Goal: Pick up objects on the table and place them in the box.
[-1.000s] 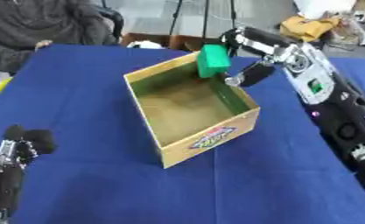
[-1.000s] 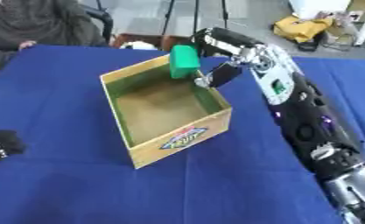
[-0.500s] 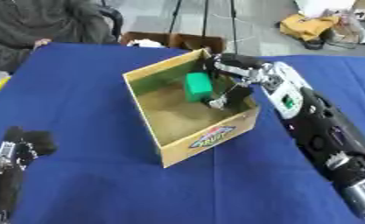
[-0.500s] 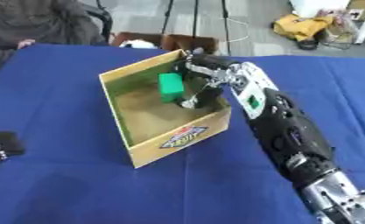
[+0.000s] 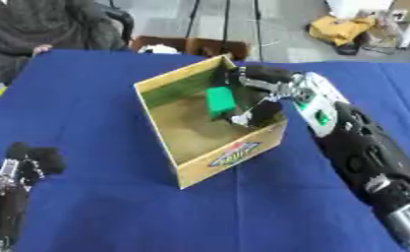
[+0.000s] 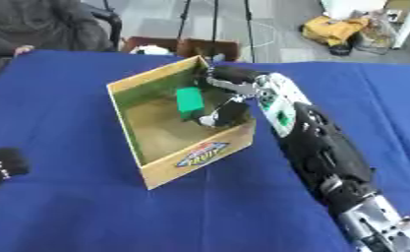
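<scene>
One green block [image 5: 219,101] inside box [image 5: 183,165], near its far wall | right robot hand [image 5: 258,93] reaches over far-right rim, fingers wide open beside block, which is dropping towards box floor | left robot hand [image 5: 10,183] idle, relaxed, bench [image 5: 96,216] near-left corner

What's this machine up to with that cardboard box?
The robot's right hand is reaching down inside the open box on the blue table, open beside a green block dropping towards the box floor. Its left hand rests idle near the lower left corner.
</scene>
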